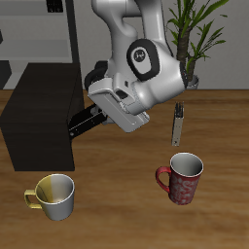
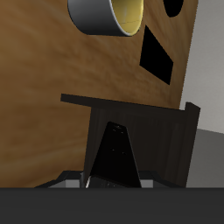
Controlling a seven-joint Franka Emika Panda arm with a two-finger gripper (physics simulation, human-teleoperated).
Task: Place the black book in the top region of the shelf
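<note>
My claw [image 1: 86,119] is clamped on the black book [image 1: 85,120], held tilted beside the shelf [image 1: 39,112], near its top edge. Risk: book's edge catching the shelf side and slipping.

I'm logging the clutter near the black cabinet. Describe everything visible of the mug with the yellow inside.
The mug is pale grey outside, with a yellow lining and a yellowish loop handle, and looks like glossy glazed ceramic. It stands upright on the wooden table near the front edge, in front of the black cabinet and apart from it. It looks empty. Only the table touches it; the red mug stands well away.
</note>
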